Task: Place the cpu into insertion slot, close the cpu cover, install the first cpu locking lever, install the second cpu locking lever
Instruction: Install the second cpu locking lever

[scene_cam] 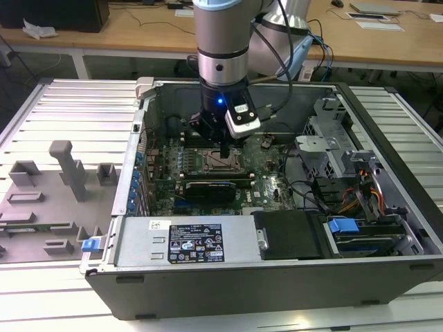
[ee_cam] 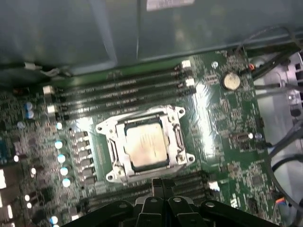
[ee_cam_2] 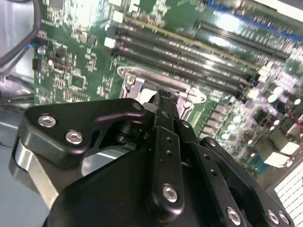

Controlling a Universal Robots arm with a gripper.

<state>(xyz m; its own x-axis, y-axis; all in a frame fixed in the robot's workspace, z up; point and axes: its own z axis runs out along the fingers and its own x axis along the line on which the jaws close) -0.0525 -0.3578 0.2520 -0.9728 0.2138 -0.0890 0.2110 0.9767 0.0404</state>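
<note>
The cpu (ee_cam: pixel 146 145), a dull silver square, lies flat in the insertion slot (ee_cam: pixel 110 176) on the green motherboard. The cpu cover (ee_cam: pixel 124 124), a silver frame, lies down around the chip, which shows through its window. Thin metal levers run along two sides of the frame; whether they are latched I cannot tell. My gripper (ee_cam: pixel 158 185) hovers just off one edge of the slot, fingers together and holding nothing. In the exterior view the gripper (scene_cam: pixel 223 153) hangs over the slot (scene_cam: pixel 219 163) in the open computer case. In the second wrist view the gripper (ee_cam_2: pixel 162 100) points at the slot's rim (ee_cam_2: pixel 142 74).
Long black memory slots (ee_cam: pixel 118 92) flank the socket on two sides. A black card (scene_cam: pixel 211 188) lies across the board in front of the socket. Cables and a drive cage (scene_cam: pixel 325 149) fill the case at the exterior view's right. A grey fixture tray (scene_cam: pixel 48 200) lies outside the case.
</note>
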